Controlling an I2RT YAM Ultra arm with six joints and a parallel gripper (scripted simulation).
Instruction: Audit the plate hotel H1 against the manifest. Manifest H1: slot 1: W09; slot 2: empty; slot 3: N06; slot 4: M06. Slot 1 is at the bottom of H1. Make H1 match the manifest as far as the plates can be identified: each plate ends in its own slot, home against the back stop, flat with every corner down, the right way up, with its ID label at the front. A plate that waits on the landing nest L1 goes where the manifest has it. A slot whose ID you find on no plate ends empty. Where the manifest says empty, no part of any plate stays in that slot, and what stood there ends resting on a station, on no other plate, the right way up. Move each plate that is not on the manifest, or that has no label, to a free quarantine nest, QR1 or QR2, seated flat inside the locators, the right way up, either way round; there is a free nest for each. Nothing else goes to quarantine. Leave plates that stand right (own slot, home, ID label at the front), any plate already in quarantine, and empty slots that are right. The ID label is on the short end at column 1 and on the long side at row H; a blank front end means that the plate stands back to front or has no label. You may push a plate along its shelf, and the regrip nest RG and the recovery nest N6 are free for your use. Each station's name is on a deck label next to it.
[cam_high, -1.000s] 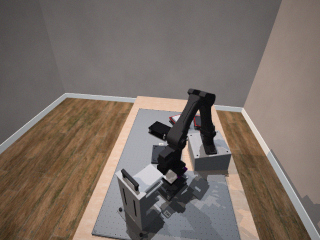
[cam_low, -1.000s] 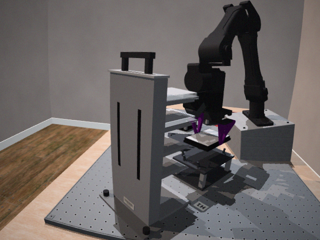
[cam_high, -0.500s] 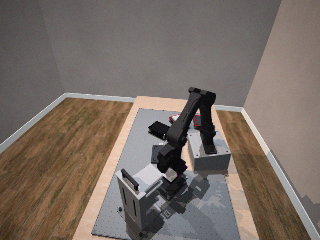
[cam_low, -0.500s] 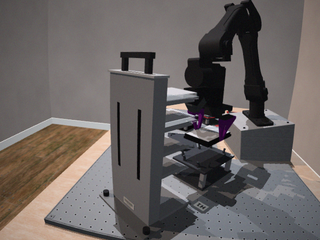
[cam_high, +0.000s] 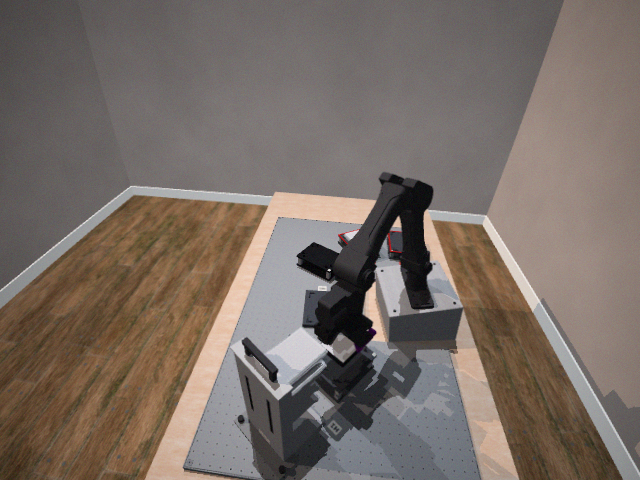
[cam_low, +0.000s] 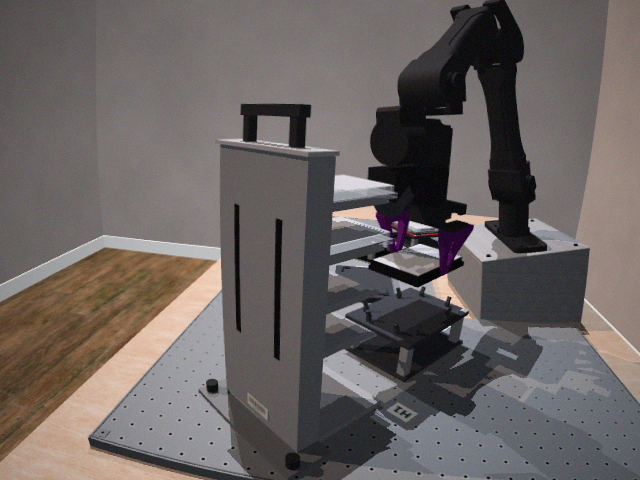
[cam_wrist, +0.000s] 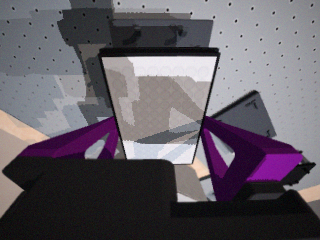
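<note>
My gripper (cam_low: 421, 258) (cam_wrist: 159, 119) (cam_high: 352, 342) has purple fingers shut on the long sides of a black-rimmed plate (cam_low: 413, 264) (cam_wrist: 160, 105) (cam_high: 343, 350) with a glossy top. It holds the plate level in the air, a little above the landing nest (cam_low: 408, 317) (cam_high: 347, 381) (cam_wrist: 150, 31), which stands bare with its locator pins up. The grey plate hotel H1 (cam_low: 273, 268) (cam_high: 268, 384) stands just to the left, its open shelves facing the plate. A shelf (cam_low: 361, 188) near the top and one below it (cam_low: 356, 237) show; I cannot read any plate label.
The arm's grey pedestal (cam_low: 516, 281) (cam_high: 418, 315) stands right of the nest. Two red-edged nests (cam_high: 351, 236) (cam_high: 395, 242) lie at the back, a black block (cam_high: 316, 258) and a flat dark nest (cam_high: 310, 307) to the left of the arm. A deck label (cam_low: 402, 411) lies by the hotel.
</note>
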